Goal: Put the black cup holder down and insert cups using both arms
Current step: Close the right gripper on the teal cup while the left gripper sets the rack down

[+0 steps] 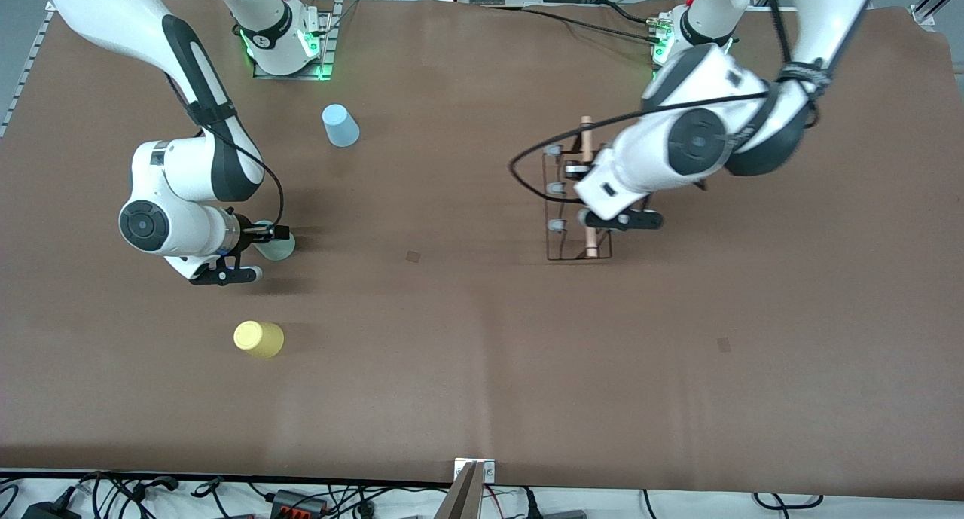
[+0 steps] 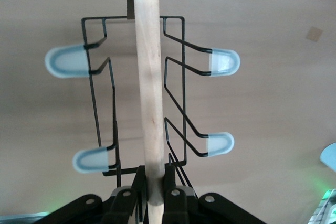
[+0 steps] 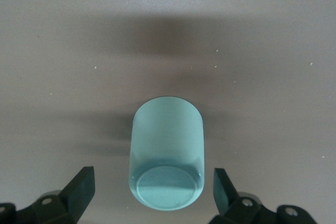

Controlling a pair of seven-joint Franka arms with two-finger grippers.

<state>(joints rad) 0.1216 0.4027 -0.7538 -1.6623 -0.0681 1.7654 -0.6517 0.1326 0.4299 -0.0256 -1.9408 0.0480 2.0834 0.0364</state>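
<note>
Placing the holder is still to come: the left gripper, clamped on its wooden rod, has it toward the left arm's end of the table. Meanwhile the right gripper straddles the mint cup, jaws wide; closing on it looks next. Blue cup and yellow cup wait.

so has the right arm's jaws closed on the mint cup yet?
No. In the right wrist view the right gripper stands open, one jaw on each side of the mint cup, with a gap on both sides.
</note>
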